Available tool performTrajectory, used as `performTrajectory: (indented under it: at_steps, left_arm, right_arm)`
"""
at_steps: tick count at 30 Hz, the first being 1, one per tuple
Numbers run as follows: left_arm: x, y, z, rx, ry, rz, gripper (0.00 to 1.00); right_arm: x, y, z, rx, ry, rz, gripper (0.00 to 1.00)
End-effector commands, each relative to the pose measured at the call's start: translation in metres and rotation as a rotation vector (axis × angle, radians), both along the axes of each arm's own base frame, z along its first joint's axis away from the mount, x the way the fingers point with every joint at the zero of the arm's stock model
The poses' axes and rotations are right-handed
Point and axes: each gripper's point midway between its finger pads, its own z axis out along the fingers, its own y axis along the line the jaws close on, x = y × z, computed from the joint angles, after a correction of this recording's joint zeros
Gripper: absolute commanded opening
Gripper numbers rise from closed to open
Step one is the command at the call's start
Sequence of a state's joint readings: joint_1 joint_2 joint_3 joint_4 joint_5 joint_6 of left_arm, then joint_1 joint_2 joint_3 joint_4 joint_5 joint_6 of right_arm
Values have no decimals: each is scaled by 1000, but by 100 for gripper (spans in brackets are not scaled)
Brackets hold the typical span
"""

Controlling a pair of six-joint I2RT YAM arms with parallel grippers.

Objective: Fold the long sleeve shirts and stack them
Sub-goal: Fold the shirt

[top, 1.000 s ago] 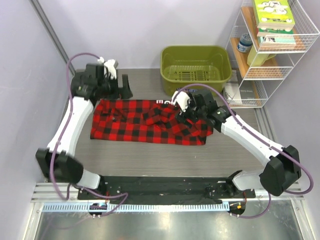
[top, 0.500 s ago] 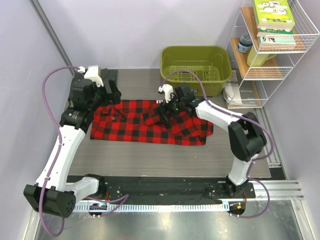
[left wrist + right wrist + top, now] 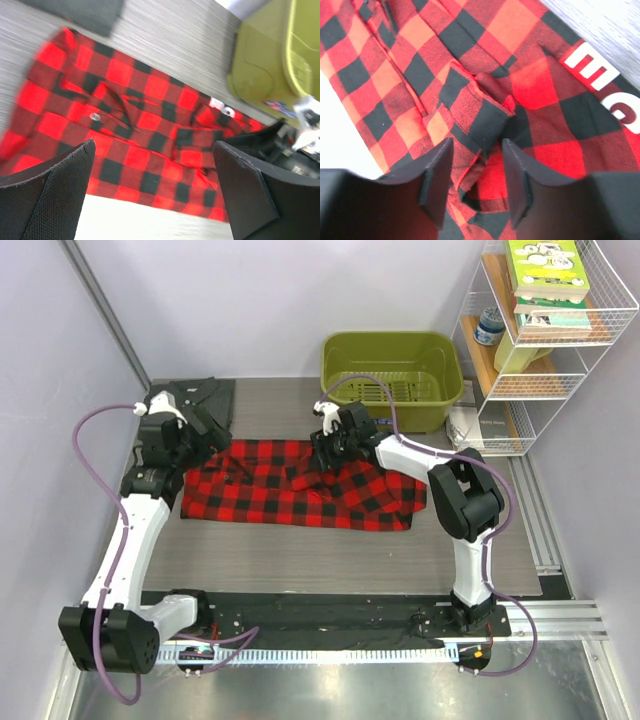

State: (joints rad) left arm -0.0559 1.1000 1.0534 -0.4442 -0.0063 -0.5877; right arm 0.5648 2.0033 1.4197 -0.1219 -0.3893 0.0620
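Top view: the plaid shirt (image 3: 300, 490) lies spread flat across the middle of the counter (image 3: 300, 555). The grey shirt (image 3: 200, 395) lies at the upper left, just past the plaid one's corner. The left claw (image 3: 208, 432) hangs over the plaid shirt's upper left corner. The right claw (image 3: 318, 458) is down on the shirt's upper middle, where the cloth is bunched. A green basket (image 3: 392, 375) sits behind it, and a wire shelf (image 3: 540, 360) fills the upper right.

Left wrist view: the left claw (image 3: 150, 200) is released, its fingers (image 3: 50, 195) spread wide at the lower corners and holding nothing. The plaid shirt (image 3: 135, 130) runs across the middle of the frame, the grey shirt (image 3: 75, 10) shows at the top left edge, and the basket (image 3: 265, 55) is at the upper right. The right claw (image 3: 285, 145) rests on the plaid at the right edge, near a white label (image 3: 220, 105).

Right wrist view: the right claw (image 3: 477, 190) is closing, its fingers (image 3: 435, 185) a little apart on either side of a raised fold of the plaid shirt (image 3: 487, 125). The label (image 3: 600, 85) lies at the upper right.
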Motion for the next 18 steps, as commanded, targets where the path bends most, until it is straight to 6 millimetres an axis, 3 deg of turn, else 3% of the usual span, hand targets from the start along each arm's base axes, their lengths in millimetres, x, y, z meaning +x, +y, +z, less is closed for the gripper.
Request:
performTrajectory:
  at_steps: [1,3,4,6,8,11,18]
  left_arm:
    - [9,-9,-15,-195,28,13,100]
    - [10,2,-30,-286,75,77,100]
    - [8,1,-37,-299,96,80,100]
    - [7,-8,-41,-375,117,73,100]
    - [6,-19,-47,-431,142,58,100]
    - [9,-33,-49,-487,167,55,100]
    - [14,-66,-92,-592,312,101,100]
  right_arm:
    - [3,21,28,130,-15,46,39]
    - [-3,24,33,150,-8,69,24]
    - [-2,25,40,167,-21,73,12]
    - [-8,23,55,191,-34,68,2]
    - [-5,27,84,258,-97,58,1]
    - [-16,36,96,287,-120,85,1]
    - [-47,48,79,263,-122,160,1]
